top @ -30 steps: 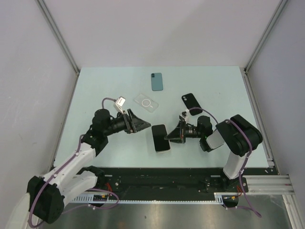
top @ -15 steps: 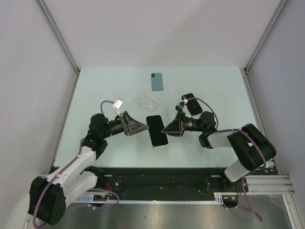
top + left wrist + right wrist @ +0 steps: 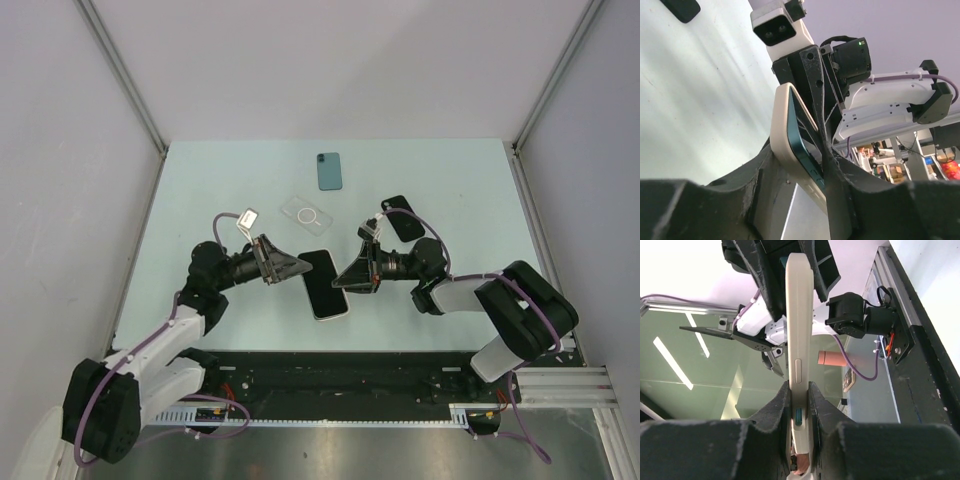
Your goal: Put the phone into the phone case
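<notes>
A: The phone (image 3: 325, 284) is held over the near middle of the desk (image 3: 200, 190), screen turned up, caught between two arms pointed at each other nose to nose.

B: It is gripped by the right jaws, that much is plain. In the right wrist view they are pinched narrow at its long edge, pads pressed flat against both faces. The left jaws are set about half open around the opposite edge. Whether contact is made on both sides cannot be told.

A: A pale case (image 3: 786, 131) can be seen wrapped round the teal edge in the left wrist view.

B: So seating looks to be the step in hand, though how fully the phone is pressed home cannot be judged. To do it well, the right grip should be kept firm and square. The squeeze from the left should be applied evenly across back and screen near the rim, so no corner is left proud. Twisting is to be avoided, or the phone could be levered out of that narrow pinch.

A: And the poses?

B: The left arm (image 3: 160, 335) is folded, its elbow out at the near left corner, wrist laid level and aimed right. The right arm (image 3: 455, 295) is folded tight at the elbow, forearm level and aimed left.
</notes>
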Available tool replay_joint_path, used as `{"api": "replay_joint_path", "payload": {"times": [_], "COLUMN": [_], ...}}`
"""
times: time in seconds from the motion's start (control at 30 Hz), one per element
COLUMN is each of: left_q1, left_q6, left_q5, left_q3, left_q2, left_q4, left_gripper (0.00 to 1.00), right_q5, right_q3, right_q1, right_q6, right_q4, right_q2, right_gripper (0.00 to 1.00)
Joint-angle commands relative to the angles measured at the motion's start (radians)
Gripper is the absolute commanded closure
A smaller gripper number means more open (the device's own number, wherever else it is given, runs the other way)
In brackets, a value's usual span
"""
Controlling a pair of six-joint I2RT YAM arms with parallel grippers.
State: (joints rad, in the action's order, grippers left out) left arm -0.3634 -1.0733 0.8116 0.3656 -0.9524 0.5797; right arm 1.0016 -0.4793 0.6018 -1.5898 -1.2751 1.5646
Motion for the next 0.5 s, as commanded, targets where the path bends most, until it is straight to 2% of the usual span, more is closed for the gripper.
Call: {"api": "replay_joint_path", "payload": {"times": [0.0,0.03,0.07,0.13,0.17,0.3,0.33,0.37,0.43,0.47], "left_q1": [0.006,0.006,0.006,0.006,0.006,0.006,0.006,0.006,0.006,0.006], "left_q6": [-0.025,-0.030,-0.033,-0.043,-0.043,-0.027,-0.022,-0.022,-0.008,-0.004], "left_q5": [0.014,0.017,0.018,0.023,0.023,0.011,0.009,0.006,0.001,0.003], "left_q3": [-0.008,-0.011,-0.013,-0.008,-0.005,0.001,0.002,0.001,0.006,0.009], "left_q2": [-0.006,-0.008,-0.006,-0.006,-0.005,0.004,0.009,0.010,0.017,0.023], "left_q4": [0.075,0.089,0.094,0.088,0.080,0.010,-0.018,-0.026,-0.061,-0.072], "left_gripper": [0.61,0.64,0.77,0.96,1.00,1.00,1.00,1.00,1.00,0.95], "right_q5": [-0.015,-0.015,-0.014,-0.011,-0.008,-0.012,-0.020,-0.023,-0.031,-0.037], "right_q3": [-0.038,-0.039,-0.039,-0.039,-0.039,-0.039,-0.039,-0.039,-0.039,-0.039], "right_q1": [0.009,0.009,0.010,0.012,0.013,0.013,0.013,0.013,0.013,0.015], "right_q6": [-0.016,-0.015,-0.013,-0.012,-0.010,-0.010,-0.010,-0.010,-0.009,-0.009], "right_q4": [-0.323,-0.323,-0.323,-0.323,-0.323,-0.322,-0.322,-0.322,-0.322,-0.322], "right_q2": [-0.025,-0.023,-0.021,-0.021,-0.023,-0.009,-0.002,0.008,0.029,0.034], "right_gripper": [0.96,0.96,0.96,0.94,0.93,0.77,0.76,0.76,0.83,0.87]}}
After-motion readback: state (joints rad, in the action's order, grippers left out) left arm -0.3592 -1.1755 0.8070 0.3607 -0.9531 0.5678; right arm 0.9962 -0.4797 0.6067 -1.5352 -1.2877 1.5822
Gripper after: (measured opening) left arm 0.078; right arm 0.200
